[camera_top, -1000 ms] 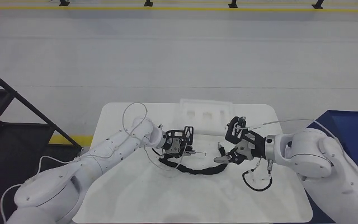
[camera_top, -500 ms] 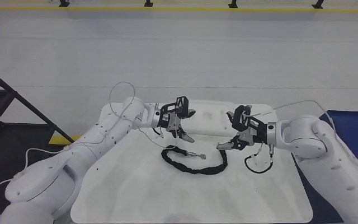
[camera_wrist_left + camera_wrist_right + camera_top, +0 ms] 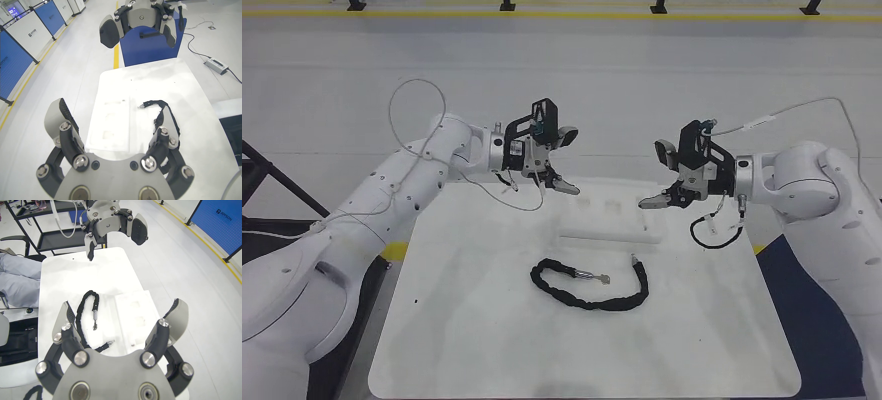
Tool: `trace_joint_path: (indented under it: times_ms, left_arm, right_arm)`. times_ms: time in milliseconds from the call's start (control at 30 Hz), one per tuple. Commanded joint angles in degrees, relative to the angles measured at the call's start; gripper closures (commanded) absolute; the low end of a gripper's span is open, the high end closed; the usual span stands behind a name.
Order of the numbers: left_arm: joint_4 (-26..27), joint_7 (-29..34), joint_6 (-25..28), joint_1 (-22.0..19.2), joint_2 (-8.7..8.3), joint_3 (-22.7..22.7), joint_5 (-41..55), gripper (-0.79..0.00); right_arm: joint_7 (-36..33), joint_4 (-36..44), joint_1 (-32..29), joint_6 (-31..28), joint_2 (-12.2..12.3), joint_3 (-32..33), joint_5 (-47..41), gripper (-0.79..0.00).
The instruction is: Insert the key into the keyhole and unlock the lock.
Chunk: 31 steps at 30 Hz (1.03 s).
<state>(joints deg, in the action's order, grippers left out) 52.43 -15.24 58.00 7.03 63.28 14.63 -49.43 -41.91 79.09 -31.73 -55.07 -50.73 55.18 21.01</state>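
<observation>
Upper left of top view: left gripper (image 3: 564, 163) above far table edge, fingers spread wide, holding nothing. Centre: black fabric-sleeved cable lock (image 3: 587, 296) lying curved on white table (image 3: 462, 330), small silver key (image 3: 94, 327) at its metal end; white foam tray (image 3: 607, 218) just behind. Upper right: right gripper (image 3: 655, 178) likewise splayed, empty.

I look out over a pale grey floor (image 3: 562, 100) with a yellow line (image 3: 572, 15) along its far side, where blue barrier panels (image 3: 13, 62) stand. A blue cabinet (image 3: 151, 47) sits just right of the white surface (image 3: 492, 340). A black shelf rack (image 3: 56, 237) stands to the left, and a power brick (image 3: 216, 65) lies on the floor near the cabinet.
</observation>
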Motion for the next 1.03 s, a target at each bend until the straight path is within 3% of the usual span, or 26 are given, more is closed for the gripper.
trace_joint_path:
  times_ms: [0, 233, 1000]
  left_arm:
    - [-0.1, 0.9, 0.0, -1.1, -0.25, -1.3, 2.3, -0.785]
    - [0.0, 4.1, 0.0, -4.0, -1.33, -4.9, 10.6, -0.785]
    - [0.0, 4.1, 0.0, -4.0, -1.33, -4.9, 10.6, -0.784]
  right_arm:
    - [0.0, -1.3, 1.5, -0.3, -0.3, -0.5, -0.9, -0.785]
    - [1.2, -3.8, 4.5, -2.9, -1.0, -2.3, -1.7, -0.785]
    - [1.2, -3.8, 4.5, -2.9, -1.0, -2.3, -1.7, -0.785]
